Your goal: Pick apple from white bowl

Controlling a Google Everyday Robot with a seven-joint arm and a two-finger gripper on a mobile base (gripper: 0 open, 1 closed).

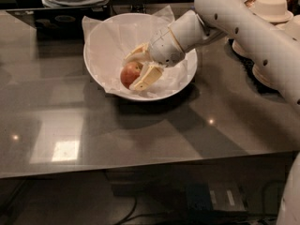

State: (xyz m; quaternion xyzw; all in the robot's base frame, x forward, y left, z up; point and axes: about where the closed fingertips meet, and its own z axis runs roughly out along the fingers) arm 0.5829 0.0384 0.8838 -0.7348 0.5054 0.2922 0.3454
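1. One apple [128,74] is at the claw, over the crinkled paper [112,36] that lines the white bowl.
2. The claw [140,66] reaches down into the bowl from the right and sits right at the apple; I cannot tell whether it grips the fruit or is loose.
3. The white arm [243,25] slants in from the upper right.
4. The bowl stands on a glossy grey table [140,139].
5. Stacked small bowls [271,7] stand at the far right.
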